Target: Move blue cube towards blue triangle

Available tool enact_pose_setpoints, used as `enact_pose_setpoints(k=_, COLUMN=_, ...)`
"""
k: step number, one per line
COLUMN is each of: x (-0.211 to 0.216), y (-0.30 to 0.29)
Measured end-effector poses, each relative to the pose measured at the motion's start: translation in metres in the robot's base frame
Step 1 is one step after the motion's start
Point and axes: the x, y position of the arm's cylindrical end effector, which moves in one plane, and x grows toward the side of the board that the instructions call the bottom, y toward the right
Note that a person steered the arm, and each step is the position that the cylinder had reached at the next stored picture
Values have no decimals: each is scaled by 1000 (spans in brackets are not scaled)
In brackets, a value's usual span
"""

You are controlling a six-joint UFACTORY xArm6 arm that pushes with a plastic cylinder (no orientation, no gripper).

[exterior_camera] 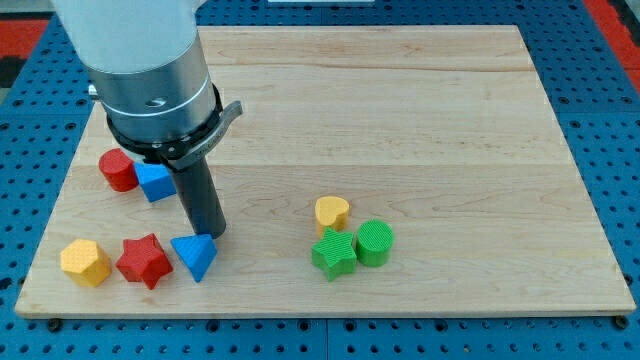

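The blue cube lies at the view's left on the wooden board, touching a red block on its left. The blue triangle lies lower, near the board's bottom edge. My tip rests on the board just above and slightly right of the blue triangle, below and to the right of the blue cube. The rod's upper part and the arm's grey body hide the board above the cube.
A red star sits left of the blue triangle, and a yellow hexagonal block lies further left. At the centre, a yellow heart-like block, a green star and a green cylinder cluster together.
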Motion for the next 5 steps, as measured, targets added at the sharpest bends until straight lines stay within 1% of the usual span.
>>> enact_pose_setpoints(k=1, x=-6, y=-15)
enact_pose_setpoints(k=2, x=-15, y=-40)
enact_pose_setpoints(k=3, x=-15, y=-71)
enact_pose_setpoints(k=5, x=-27, y=-162)
